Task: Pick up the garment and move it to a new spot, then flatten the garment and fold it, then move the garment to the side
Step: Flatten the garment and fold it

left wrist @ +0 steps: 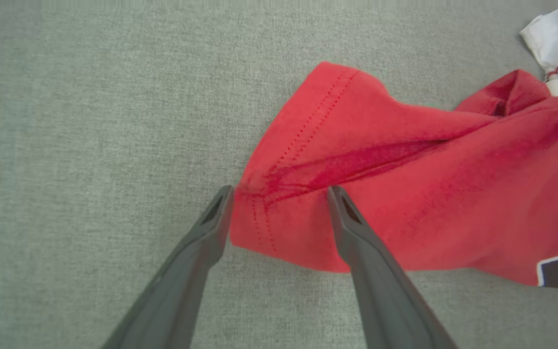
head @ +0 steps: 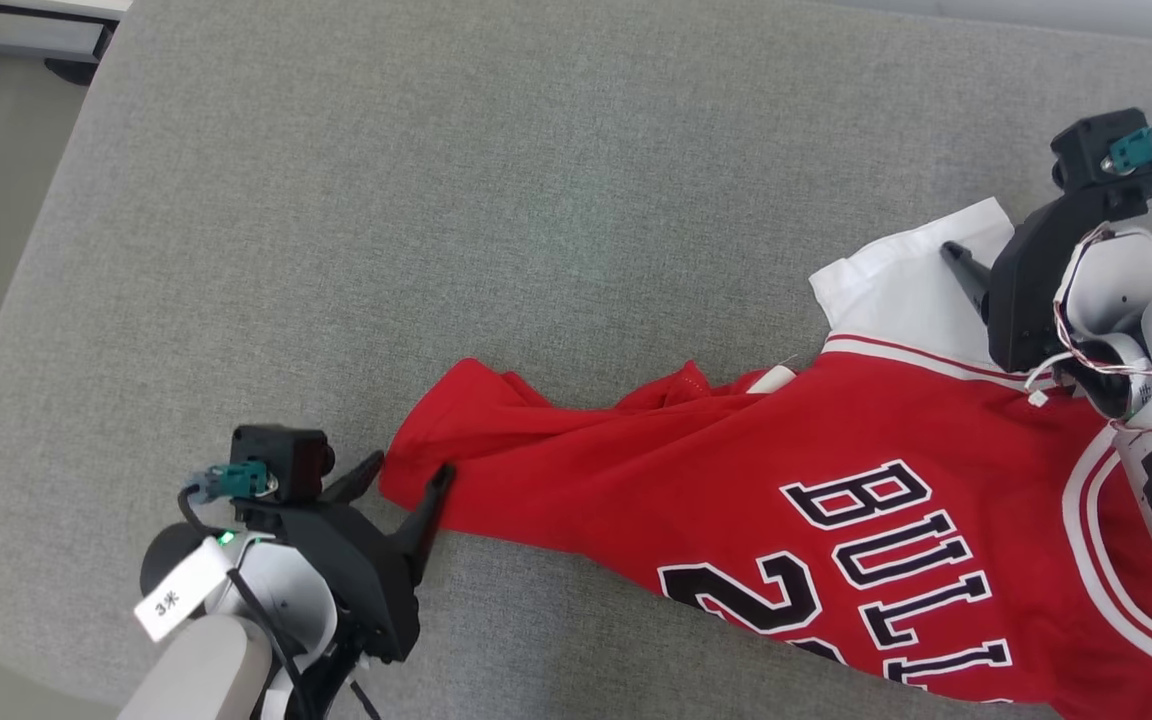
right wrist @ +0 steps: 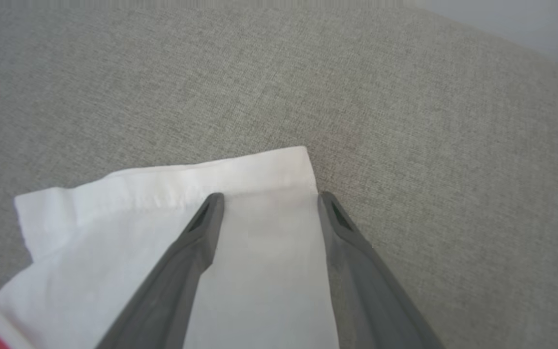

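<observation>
The red jersey (head: 736,470) lies rumpled on the grey bench (head: 436,200), toward its near right. The left hand (head: 411,465), released and spread wide, straddles the jersey's hem corner. The right hand (right wrist: 270,195), likewise released, is over the white sleeve (right wrist: 90,218).

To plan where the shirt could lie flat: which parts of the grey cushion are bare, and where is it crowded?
Bare: the broad grey cushion beyond the red jersey, from its far edge to the hem and white sleeve; also the strip left of the left gripper. Crowded: the near right, where the jersey lies and the right gripper sits over the sleeve.
</observation>
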Motion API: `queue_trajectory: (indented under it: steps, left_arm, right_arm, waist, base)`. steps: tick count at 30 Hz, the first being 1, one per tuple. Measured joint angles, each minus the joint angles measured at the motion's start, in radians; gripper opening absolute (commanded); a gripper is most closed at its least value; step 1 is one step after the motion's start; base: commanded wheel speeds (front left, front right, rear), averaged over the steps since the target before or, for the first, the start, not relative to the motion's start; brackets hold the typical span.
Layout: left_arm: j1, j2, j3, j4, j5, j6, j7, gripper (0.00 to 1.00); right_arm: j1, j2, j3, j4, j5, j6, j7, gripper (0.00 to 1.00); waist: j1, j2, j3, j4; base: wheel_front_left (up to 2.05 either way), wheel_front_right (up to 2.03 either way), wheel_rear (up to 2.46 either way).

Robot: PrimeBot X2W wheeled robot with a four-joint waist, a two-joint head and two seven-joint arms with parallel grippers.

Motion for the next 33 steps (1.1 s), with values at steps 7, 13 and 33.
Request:
queue_trajectory:
  steps: [7,13,33]
  left_arm:
    - [-0.010,-0.014,-0.001,0.000,-0.007,-0.001,0.000,1.00]
    - [-0.027,-0.013,0.003,0.002,-0.007,-0.008,-0.001,1.00]
    - [-0.028,-0.021,-0.005,0.042,-0.012,-0.015,0.000,0.00]
  right_arm:
    - [-0.024,0.001,0.002,0.025,0.000,0.000,-0.023,1.00]
    - [-0.044,0.000,0.003,0.055,0.000,0.000,-0.049,1.00]
    - [-0.083,0.004,0.012,0.136,-0.002,0.000,-0.095,0.71]
  waist:
    - [0.0000,0.0000,0.007,0.006]
    - [0.0000,0.0000,0.009,0.008]
    - [0.0000,-0.0002,0.016,0.021]
  base:
    - [0.00,0.00,0.00]
    - [0.00,0.00,0.00]
    - [0.00,0.00,0.00]
